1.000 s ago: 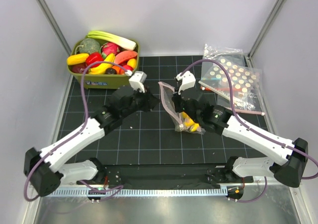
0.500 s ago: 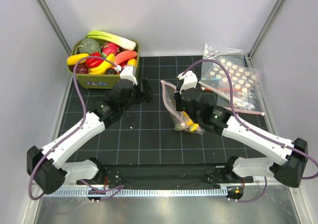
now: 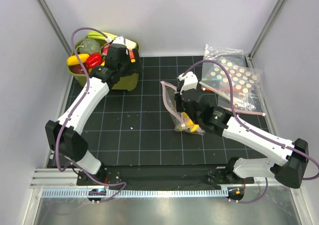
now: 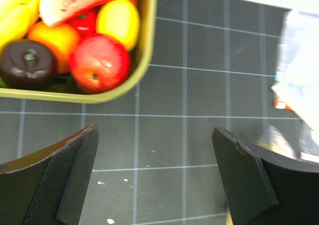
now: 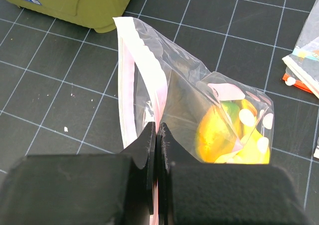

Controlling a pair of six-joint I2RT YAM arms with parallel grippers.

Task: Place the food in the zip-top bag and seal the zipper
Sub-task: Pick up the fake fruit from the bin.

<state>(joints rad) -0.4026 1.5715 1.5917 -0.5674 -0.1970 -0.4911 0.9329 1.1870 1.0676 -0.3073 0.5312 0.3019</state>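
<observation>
We saw the left gripper [image 4: 154,131] spread wide and holding nothing, hanging near the rounded corner of the olive-green plastic bin [image 4: 144,50]. In the overhead view its arm covered much of that bin. A glossy round red fruit [image 4: 99,63] lay inside against the wall, beside a dark purple fruit [image 4: 27,63]. Some other pieces were cut off by the frame edge.

The right gripper [image 5: 156,130] was pinched tight on the small clear crinkly zip-top bag [image 5: 184,95], at its pinkish-red zipper strip [image 5: 127,85], above the black gridded mat [image 3: 139,130]. Yellow toy food [image 5: 219,130] sat low in the bag. Glare blurred it, so it was perhaps the banana bunch with an orange-yellow fruit. The fingers hid the bag's near edge.
</observation>
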